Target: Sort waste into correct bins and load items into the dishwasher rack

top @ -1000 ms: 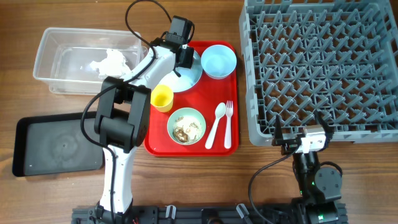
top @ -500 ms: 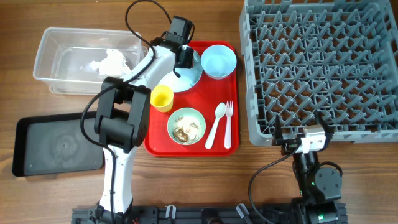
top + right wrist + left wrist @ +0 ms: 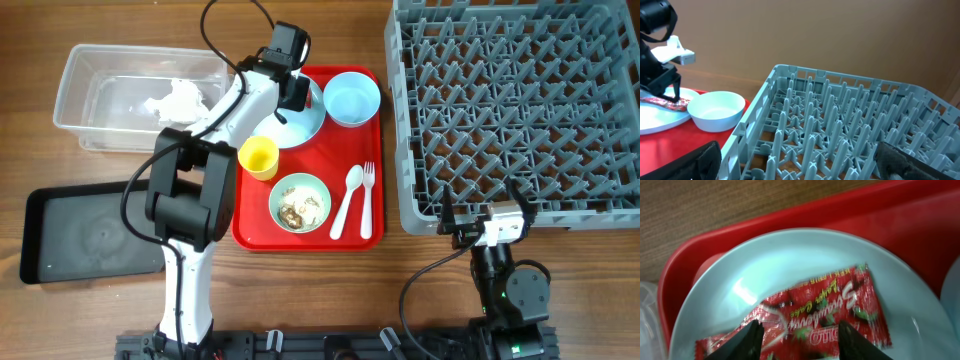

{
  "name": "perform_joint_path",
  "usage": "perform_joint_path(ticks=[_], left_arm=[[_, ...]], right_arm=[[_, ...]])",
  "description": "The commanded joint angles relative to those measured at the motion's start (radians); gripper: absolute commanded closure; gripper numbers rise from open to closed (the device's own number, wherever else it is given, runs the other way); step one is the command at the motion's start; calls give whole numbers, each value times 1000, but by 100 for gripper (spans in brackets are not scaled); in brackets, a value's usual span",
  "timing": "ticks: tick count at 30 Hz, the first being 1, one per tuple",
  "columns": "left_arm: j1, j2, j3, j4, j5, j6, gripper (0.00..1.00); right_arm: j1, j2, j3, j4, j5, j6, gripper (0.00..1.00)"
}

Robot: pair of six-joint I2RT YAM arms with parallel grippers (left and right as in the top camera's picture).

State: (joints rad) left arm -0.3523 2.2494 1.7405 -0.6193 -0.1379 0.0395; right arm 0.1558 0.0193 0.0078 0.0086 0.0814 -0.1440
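My left gripper (image 3: 800, 346) is open and low over the pale blue plate (image 3: 790, 260), both fingers above the red snack wrapper (image 3: 840, 305). From overhead the gripper (image 3: 291, 93) hides the wrapper. The white napkin (image 3: 178, 98) lies in the clear tub (image 3: 90, 90). The black tray (image 3: 60, 240) holds nothing. The green bowl (image 3: 300, 203) holds food scraps. The yellow cup (image 3: 258, 157), blue bowl (image 3: 352, 98), spoon (image 3: 348, 195) and fork (image 3: 368, 195) sit on the red tray. My right gripper (image 3: 482, 226) is open at the rack's (image 3: 520, 100) near edge.
The red serving tray (image 3: 350, 240) lies between the bins on the left and the rack on the right. The left arm stretches from the table's front edge over the tray's left side. The rack has no items in it.
The left arm has shifted slightly to the left and farther back. The gripper stays over the plate. The right arm has not moved.
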Motion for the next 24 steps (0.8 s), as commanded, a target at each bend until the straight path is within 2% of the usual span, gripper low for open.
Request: perform_joint_path(ticks=[1,6,10,13,24], left_arm=[[-7,-42,-5,-42,-13,137,55],[-12,-52,-5,-63,-10,154,55],[-12,-52,-5,-90,81,280,48],[-12,-52,-5,-99,123,322,44],[-10,-50,-5,-76,123,361,37]], right_arm=[[4,-9,-2,5,-16,-11,0],[4,-9,-2,5,-16,-11,0],[4,-9,-2,5,-16,-11,0],[4,-9,-2,5,-16,-11,0],[4,-9,-2,5,-16,-12,0]])
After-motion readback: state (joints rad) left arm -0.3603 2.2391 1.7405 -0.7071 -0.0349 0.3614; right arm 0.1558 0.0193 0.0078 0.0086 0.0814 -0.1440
